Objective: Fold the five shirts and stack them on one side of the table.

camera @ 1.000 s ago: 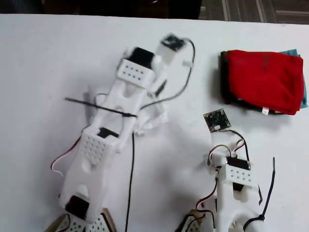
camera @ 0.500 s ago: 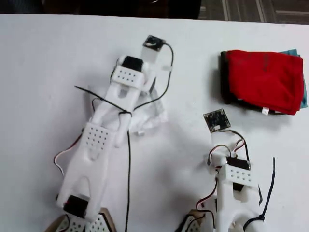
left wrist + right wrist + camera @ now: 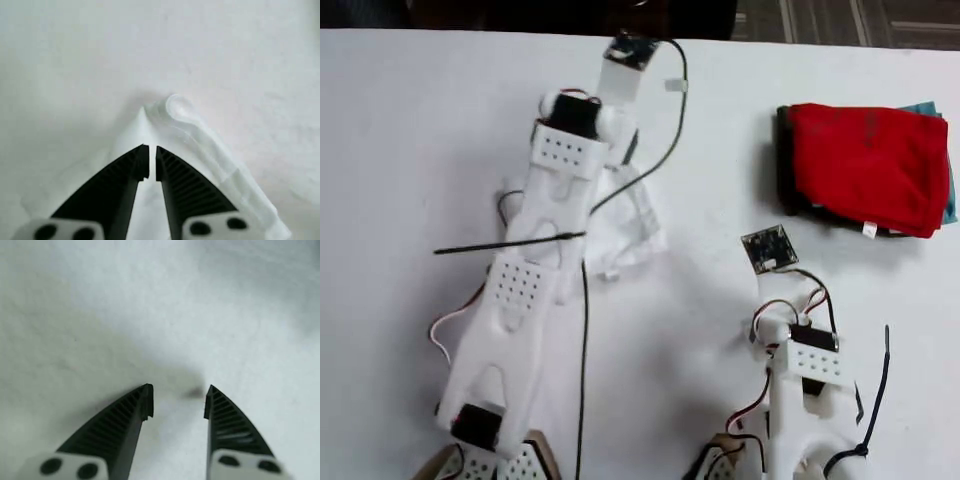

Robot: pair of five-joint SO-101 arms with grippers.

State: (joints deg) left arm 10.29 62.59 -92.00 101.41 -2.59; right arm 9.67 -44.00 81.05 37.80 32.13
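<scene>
We see our left gripper (image 3: 149, 152) with its two black jaws almost closed, holding nothing, over the white shirt (image 3: 200, 140). From above, this white shirt (image 3: 638, 225) lies crumpled on the white table (image 3: 410, 120), a little toward 10 o'clock from the middle, partly under the left arm (image 3: 535, 280). Our right gripper (image 3: 177, 392) has its jaws partly open and holds nothing; it hangs over bare table near 5 o'clock. At 2 o'clock folded shirts are stacked: a red shirt (image 3: 870, 165) on top, a black shirt (image 3: 785, 160) under it, and a blue-green shirt (image 3: 950, 195) peeking out at the 3 o'clock side
</scene>
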